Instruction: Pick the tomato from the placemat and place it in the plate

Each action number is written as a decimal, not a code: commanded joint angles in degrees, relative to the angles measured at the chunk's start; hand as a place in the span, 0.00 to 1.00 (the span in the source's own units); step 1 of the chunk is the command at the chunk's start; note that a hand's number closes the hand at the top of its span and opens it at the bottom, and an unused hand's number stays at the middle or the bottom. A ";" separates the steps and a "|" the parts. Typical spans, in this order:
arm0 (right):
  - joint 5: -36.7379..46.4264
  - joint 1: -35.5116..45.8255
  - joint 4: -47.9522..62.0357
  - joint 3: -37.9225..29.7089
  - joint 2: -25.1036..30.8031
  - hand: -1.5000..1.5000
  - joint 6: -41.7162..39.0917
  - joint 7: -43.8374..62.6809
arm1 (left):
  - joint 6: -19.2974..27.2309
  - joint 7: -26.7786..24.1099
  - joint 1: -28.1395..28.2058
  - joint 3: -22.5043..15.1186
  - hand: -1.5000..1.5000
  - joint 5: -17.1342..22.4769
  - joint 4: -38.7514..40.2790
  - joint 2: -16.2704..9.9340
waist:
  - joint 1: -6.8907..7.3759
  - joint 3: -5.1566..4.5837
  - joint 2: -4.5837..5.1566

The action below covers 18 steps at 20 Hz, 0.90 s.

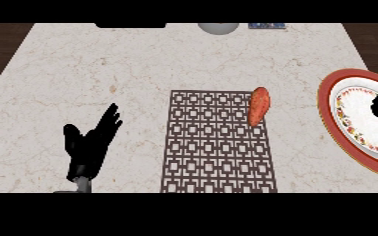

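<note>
Tomato (258, 106) lies at the placemat's (218, 142) one o'clock corner; plate (347, 115) sits at three o'clock. Left hand (90, 145) rests open at eight o'clock.

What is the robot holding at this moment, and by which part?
Nothing. The left hand is open, fingers straight, away from the tomato at the placemat's right edge. The right hand is barely visible.

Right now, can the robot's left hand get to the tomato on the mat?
Probably yes. The left hand rests open on the counter left of the placemat, and the tomato lies at the mat's far right corner. Nothing stands between them, though it must cross the whole mat.
</note>
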<state>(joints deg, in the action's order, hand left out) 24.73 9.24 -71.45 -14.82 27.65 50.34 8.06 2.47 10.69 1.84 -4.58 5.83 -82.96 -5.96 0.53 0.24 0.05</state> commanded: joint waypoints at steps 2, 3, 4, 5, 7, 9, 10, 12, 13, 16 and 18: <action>-13.03 4.37 14.10 -7.24 4.23 1.00 -6.02 -17.84 | 0.16 3.42 -0.76 -0.08 0.50 0.09 -0.52 0.09 | 0.09 -0.05 0.18; -12.83 7.82 19.52 -9.01 4.95 1.00 -5.74 -18.99 | -0.76 2.32 -0.49 0.59 0.50 1.01 -0.10 0.03 | 0.31 -0.09 0.22; -9.95 6.54 20.98 -6.97 6.31 1.00 -10.25 -6.13 | 0.69 2.14 -1.46 -0.84 0.50 -0.52 1.05 1.40 | 0.60 -0.11 0.48; -8.77 7.98 24.43 -6.03 6.90 1.00 -11.48 -5.19 | 1.81 3.14 -3.09 -1.53 0.50 -1.15 1.39 2.56 | 0.83 -0.11 0.61; -4.74 8.22 30.02 -3.17 10.96 0.00 -15.91 -2.87 | -1.43 0.28 0.79 -0.61 0.50 -0.07 0.43 -0.18 | 2.31 -0.15 0.81; -8.94 10.90 34.73 -4.38 8.81 0.00 -20.57 -8.69 | -0.21 -0.58 -0.29 -1.30 0.50 -1.01 2.10 1.47 | 1.76 0.01 0.81; -8.37 12.78 37.91 -4.10 8.53 0.00 -20.78 -11.59 | 0.14 1.84 -2.21 -0.62 0.50 -0.77 0.96 0.82 | 1.78 0.03 0.76; -11.36 14.21 42.52 -7.61 7.97 0.00 -21.05 -19.91 | -1.19 0.02 1.17 -0.83 0.50 -0.38 0.02 0.24 | 1.93 0.10 0.74; -12.70 15.24 43.60 -8.59 9.06 0.00 -23.96 -22.40 | -1.11 -0.28 -0.02 -0.77 0.50 -0.19 1.54 1.04 | 1.40 0.05 0.67; -15.77 17.10 45.34 -11.90 8.67 0.00 -25.20 -30.19 | 0.07 2.58 -4.01 0.06 0.50 -0.20 1.90 1.22 | 1.03 0.09 0.73; -18.46 18.47 45.05 -14.61 6.36 0.00 -23.49 -33.88 | 1.94 2.01 -1.90 -2.03 0.50 -2.36 0.22 2.58 | 1.27 0.13 0.64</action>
<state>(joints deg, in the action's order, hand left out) 10.09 24.89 -29.14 -25.62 35.36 27.60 -18.20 2.33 11.37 0.29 -5.09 5.26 -82.53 -4.92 1.90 0.44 0.63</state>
